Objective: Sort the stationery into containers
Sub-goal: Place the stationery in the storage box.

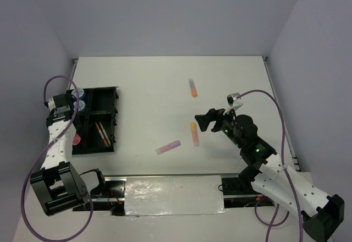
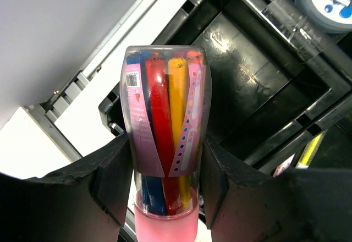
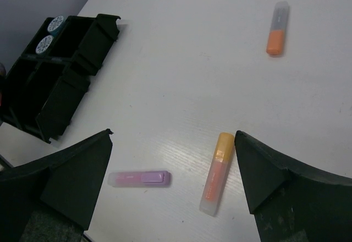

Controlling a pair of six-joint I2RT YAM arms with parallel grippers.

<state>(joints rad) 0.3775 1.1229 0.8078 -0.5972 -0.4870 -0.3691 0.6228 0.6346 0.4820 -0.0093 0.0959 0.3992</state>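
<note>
Placement is in hand: your left gripper (image 2: 165,162), clamped on a pen pack (image 2: 165,110), hangs above the tray (image 2: 247,77); lower it, then release. Your right gripper (image 3: 173,137) gapes wide, empty.

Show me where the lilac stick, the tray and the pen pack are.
lilac stick (image 3: 142,178): right wrist view, middle of body.
tray (image 3: 60,102): right wrist view, near side wall.
pen pack (image 2: 165,137): left wrist view, middle of clear case.

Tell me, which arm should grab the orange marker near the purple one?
The right arm. Its right gripper is open, empty and hovers close to the orange marker. The left gripper is busy holding a clear pack of pens over the black tray, far from that marker.
</note>
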